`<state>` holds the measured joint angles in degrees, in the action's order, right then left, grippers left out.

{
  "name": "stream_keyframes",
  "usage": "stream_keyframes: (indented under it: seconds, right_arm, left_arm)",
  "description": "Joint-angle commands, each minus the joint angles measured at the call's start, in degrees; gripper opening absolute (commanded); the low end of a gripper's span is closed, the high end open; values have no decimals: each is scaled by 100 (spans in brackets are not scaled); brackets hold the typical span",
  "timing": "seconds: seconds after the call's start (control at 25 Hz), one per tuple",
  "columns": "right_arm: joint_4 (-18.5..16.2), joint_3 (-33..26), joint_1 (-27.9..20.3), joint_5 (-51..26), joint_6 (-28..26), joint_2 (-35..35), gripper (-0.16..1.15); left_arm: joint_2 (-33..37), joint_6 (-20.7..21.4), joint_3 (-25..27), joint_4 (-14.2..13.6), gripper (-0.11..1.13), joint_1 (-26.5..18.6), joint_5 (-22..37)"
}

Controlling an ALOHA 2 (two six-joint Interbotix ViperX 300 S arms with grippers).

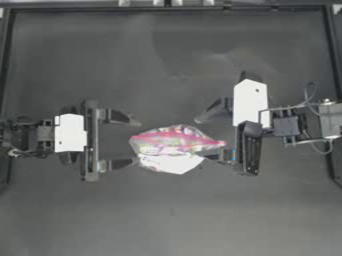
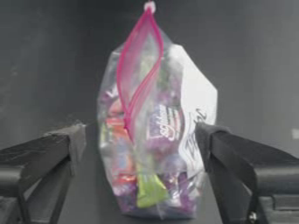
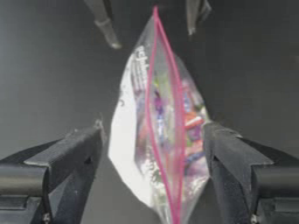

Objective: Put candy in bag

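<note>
The bag stands at the centre of the counter, between both grippers. It bears white script, unreadable, and a white label panel. Inside: candy in mixed colours. The pink zipper strip gapes. Left gripper: jaws spread, holding nothing. Right gripper: jaws spread, bag between them.

1. The table is dark, matte and bounded by a raised rim along its far edge and both sides.
2. The bag lies directly on the table, near the middle, between the two arms.
3. The bag is clear, with a pink zipper strip along its top and a white label on one side.
4. Candy in mixed colours fills the bag.
</note>
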<state>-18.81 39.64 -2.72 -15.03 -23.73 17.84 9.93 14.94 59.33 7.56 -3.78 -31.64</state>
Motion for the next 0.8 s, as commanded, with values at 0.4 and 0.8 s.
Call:
stream_keyframes:
  seconds: [0.4, 0.8]
  right_arm:
    - [-264, -53, 9, 62, 0, 272, 96]
    - [-527, 334, -79, 615, -9, 580, 96]
  left_arm:
    - [905, -26, -105, 9, 102, -44, 431]
    - [1775, -26, -105, 18, 101, -44, 1204]
